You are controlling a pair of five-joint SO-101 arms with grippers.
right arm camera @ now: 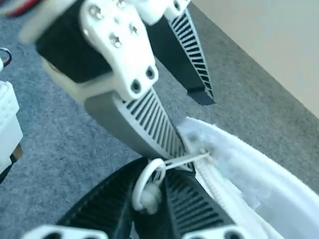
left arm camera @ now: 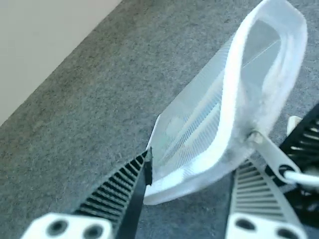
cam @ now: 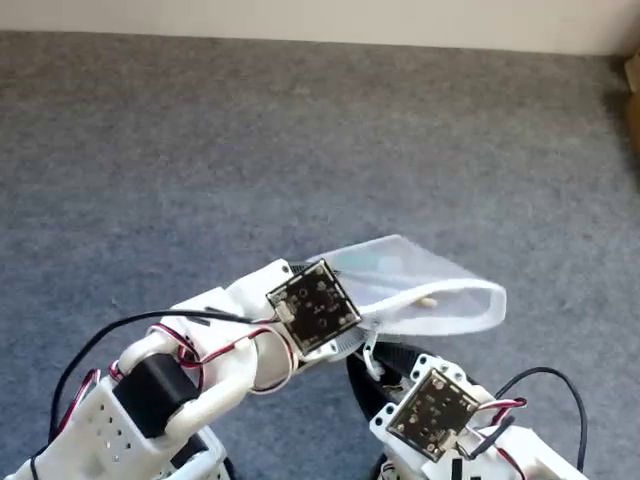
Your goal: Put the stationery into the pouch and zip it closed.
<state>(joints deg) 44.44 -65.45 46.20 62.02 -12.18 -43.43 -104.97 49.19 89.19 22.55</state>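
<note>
A white mesh pouch (cam: 425, 285) lies lifted off the grey carpet, with faint shapes of stationery showing through it. My left gripper (left arm camera: 197, 164) has the pouch's (left arm camera: 219, 109) near end between its black finger (left arm camera: 119, 194) and its grey finger (left arm camera: 251, 184), but is still open around it. The white cord of the zipper pull (right arm camera: 149, 184) runs from the pouch's (right arm camera: 249, 174) zipper into my right gripper (right arm camera: 149, 194), which is shut on it. In the high view the right gripper (cam: 378, 362) sits just in front of the left gripper (cam: 348, 338), at the pouch's near corner.
Grey carpet (cam: 200, 150) spreads wide around the pouch. A pale wall (cam: 320, 15) runs along the far edge, and a brown object (cam: 633, 90) sits at the right border. Both arms crowd close together at the pouch's near end.
</note>
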